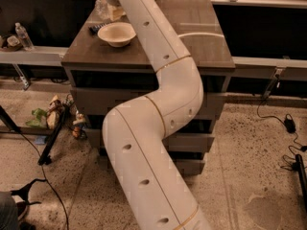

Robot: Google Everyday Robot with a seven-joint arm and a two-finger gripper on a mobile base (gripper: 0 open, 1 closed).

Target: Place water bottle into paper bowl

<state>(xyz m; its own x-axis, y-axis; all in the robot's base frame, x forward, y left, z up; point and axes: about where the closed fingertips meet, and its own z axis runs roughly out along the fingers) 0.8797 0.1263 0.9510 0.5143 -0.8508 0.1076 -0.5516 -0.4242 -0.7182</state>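
The paper bowl point(116, 33) is cream-white and sits upright on the left part of the dark wooden cabinet top point(201, 37). Just behind it, at the back left, the clear crinkled water bottle point(102, 8) shows at the end of my arm. My gripper point(111, 6) is there at the bottle, above and behind the bowl's far rim. My white arm covers most of it. I cannot tell whether it holds the bottle.
A small dark object point(95, 28) lies left of the bowl. A small upright bottle with a white cap point(23, 35) stands on the left ledge. Bags and toys point(52, 118), a black stand leg point(52, 140) and cables point(289, 124) lie on the floor.
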